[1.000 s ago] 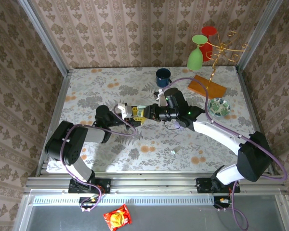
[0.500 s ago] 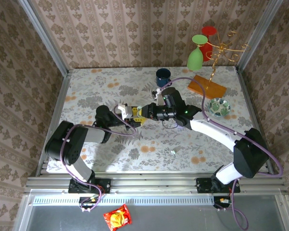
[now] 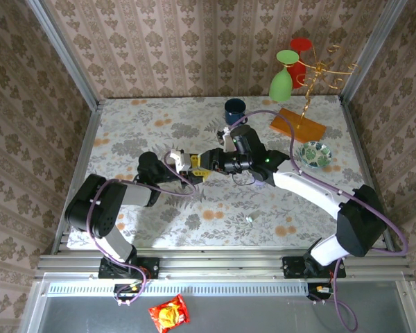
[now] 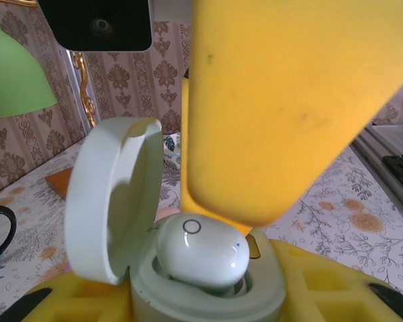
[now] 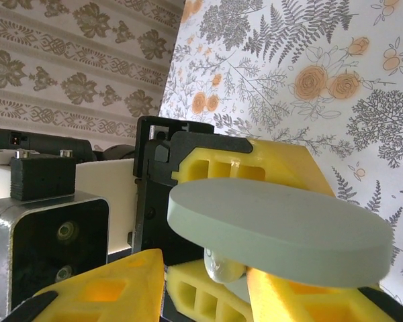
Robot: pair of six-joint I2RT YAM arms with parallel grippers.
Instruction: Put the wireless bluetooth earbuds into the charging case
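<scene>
Gently, hold left gripper (image 3: 193,168) clamped on charging case (image 4: 208,295), level; ease right gripper (image 5: 205,268), fingers (image 5: 101,292) parted, straight off seated earbud (image 4: 201,251) without nudging open lid (image 4: 111,201).

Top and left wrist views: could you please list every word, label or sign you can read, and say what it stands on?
Snack packet: printing too small to read.
Earbud: one small ring mark, no letters.
Case: no text to be seen.
</scene>
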